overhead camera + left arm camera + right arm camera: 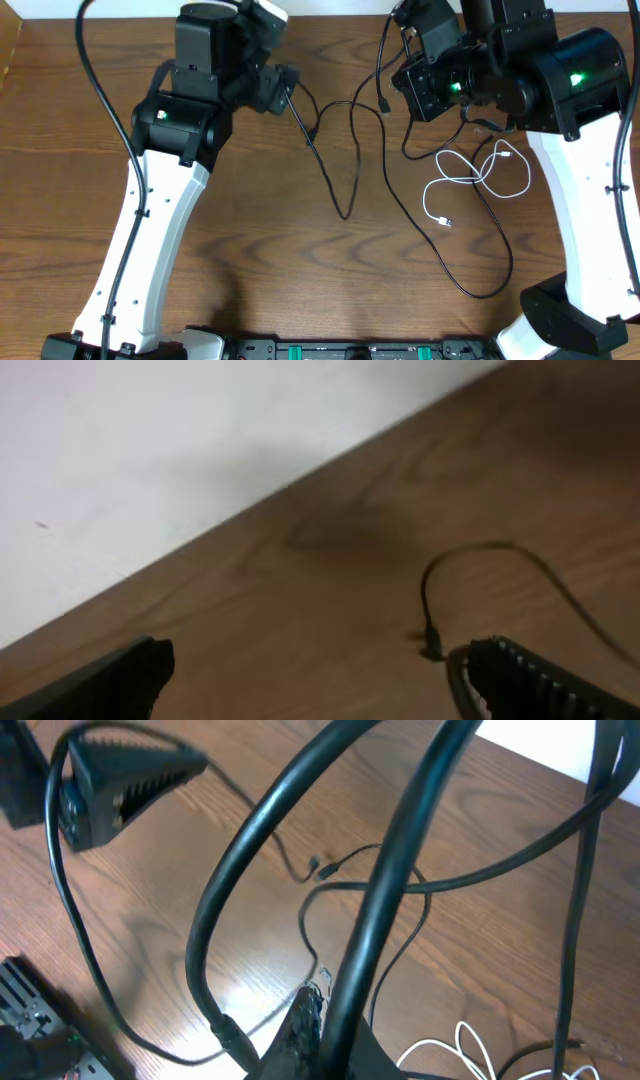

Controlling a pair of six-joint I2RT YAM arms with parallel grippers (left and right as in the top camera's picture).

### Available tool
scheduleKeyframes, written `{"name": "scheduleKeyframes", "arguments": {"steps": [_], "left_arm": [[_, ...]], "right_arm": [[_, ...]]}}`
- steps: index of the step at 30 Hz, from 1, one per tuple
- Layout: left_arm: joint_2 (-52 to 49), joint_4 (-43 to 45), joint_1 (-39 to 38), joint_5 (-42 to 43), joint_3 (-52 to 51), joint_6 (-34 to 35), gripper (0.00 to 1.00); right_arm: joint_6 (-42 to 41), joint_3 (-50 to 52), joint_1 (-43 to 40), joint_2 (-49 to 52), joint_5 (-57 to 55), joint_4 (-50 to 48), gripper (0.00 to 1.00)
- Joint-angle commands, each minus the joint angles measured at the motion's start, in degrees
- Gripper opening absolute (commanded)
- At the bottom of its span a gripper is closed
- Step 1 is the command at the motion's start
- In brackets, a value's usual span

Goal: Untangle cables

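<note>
Nearest on the tabletop (250, 262): white cable (455, 180), loosely coiled beside the black cables (345, 213), which we judge still crossed.
Right gripper (310, 1012): jaws closed on a black cable, raising it clear.
Left gripper (320, 675): jaws wide open, empty, beside a plug end.

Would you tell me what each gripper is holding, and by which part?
Right gripper pinches a black cable mid-length; left gripper holds nothing.

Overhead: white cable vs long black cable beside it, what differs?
Colour: the white cable is white, the long black cable black. Layout: white cable bunched in small overlapping loops; black cable runs one wide open curve. Spread: black cable covers more table than white cable. Both thin, on the table.
</note>
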State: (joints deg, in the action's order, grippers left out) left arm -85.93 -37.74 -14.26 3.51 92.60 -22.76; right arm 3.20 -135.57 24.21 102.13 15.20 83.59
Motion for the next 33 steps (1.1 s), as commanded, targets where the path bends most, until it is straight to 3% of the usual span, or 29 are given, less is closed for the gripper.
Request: {"name": "scheduleKeyframes", "arguments": {"steps": [1, 9, 24, 33], "left_arm": [[0.2, -2.2, 0.1, -0.7, 1.3, -6.0, 0.99], [0.2, -14.3, 0.1, -5.0, 1.3, -7.4, 0.99], [0.5, -24.9, 0.1, 0.2, 1.3, -8.3, 0.99], [0.5, -38.2, 0.1, 6.4, 1.3, -8.2, 0.99]], "right_arm": [[0.9, -0.1, -0.3, 0.2, 0.2, -0.3, 0.01], [1.2, -0.1, -0.3, 0.2, 0.2, -0.9, 0.01], [1.2, -0.1, -0.3, 0.2, -0.1, -0.9, 0.01], [1.2, -0.1, -0.3, 0.2, -0.7, -1.8, 0.01]]}}
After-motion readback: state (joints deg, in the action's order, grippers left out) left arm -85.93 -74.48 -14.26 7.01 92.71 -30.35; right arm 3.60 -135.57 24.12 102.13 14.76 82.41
